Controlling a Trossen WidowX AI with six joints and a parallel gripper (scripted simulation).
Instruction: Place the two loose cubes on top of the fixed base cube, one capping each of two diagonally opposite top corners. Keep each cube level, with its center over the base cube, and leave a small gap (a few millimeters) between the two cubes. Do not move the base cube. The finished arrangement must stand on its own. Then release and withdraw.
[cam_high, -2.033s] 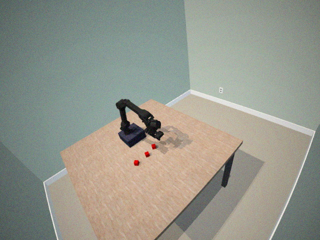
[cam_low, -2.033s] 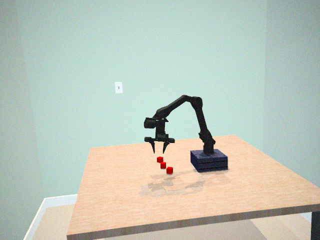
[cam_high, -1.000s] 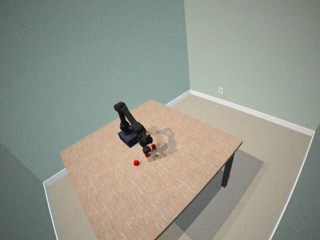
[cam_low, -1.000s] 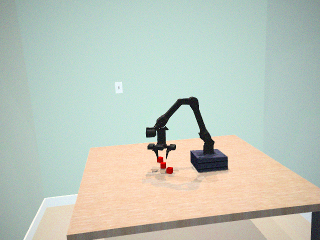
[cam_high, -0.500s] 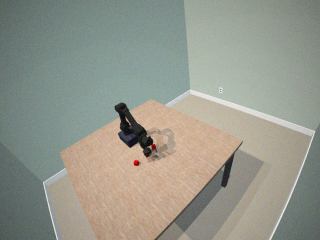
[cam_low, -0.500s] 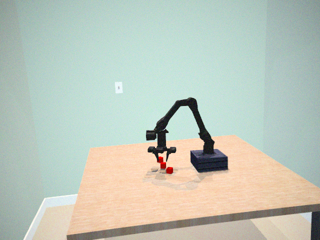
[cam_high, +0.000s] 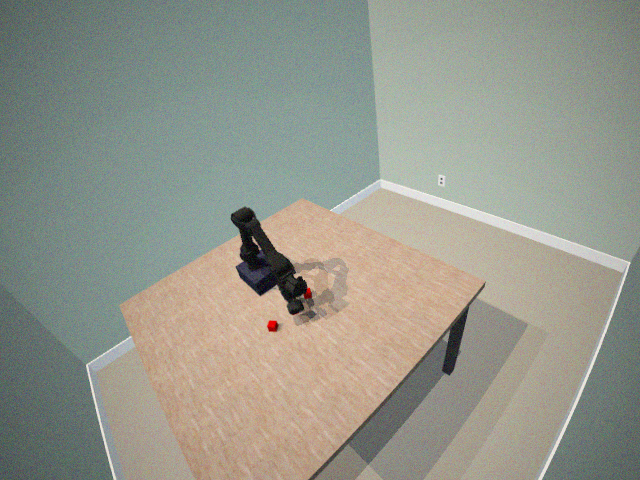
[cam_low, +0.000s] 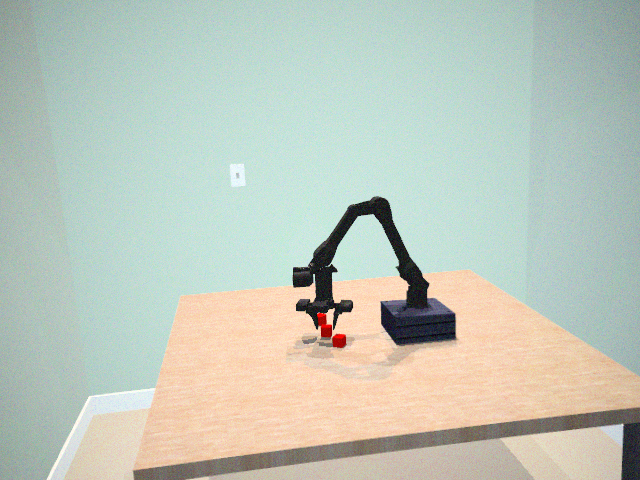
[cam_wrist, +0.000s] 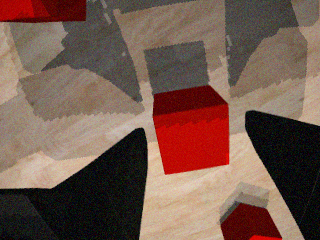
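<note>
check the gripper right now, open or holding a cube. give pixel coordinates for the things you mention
Gripper (cam_low: 326, 327) (cam_wrist: 195, 127): open, holding nothing, fingers spread on either side of the middle red cube (cam_low: 326, 330) (cam_wrist: 194, 142).

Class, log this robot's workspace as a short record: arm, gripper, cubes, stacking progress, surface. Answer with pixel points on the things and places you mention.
arm: black six-joint arm on a dark blue block base (cam_high: 250, 281) (cam_low: 426, 328)
gripper: black parallel-jaw gripper (cam_low: 325, 326) (cam_wrist: 195, 127), open, pointing down, holding nothing
cubes: three red cubes, apart from one another
middle cube: red middle cube (cam_low: 326, 331) (cam_wrist: 192, 145), seen between the open fingers in the wrist view
stacking progress: no cube on another
base cube: cannot tell which
surface: light wood-grain tabletop (cam_high: 330, 372) (cam_low: 361, 408)
</note>
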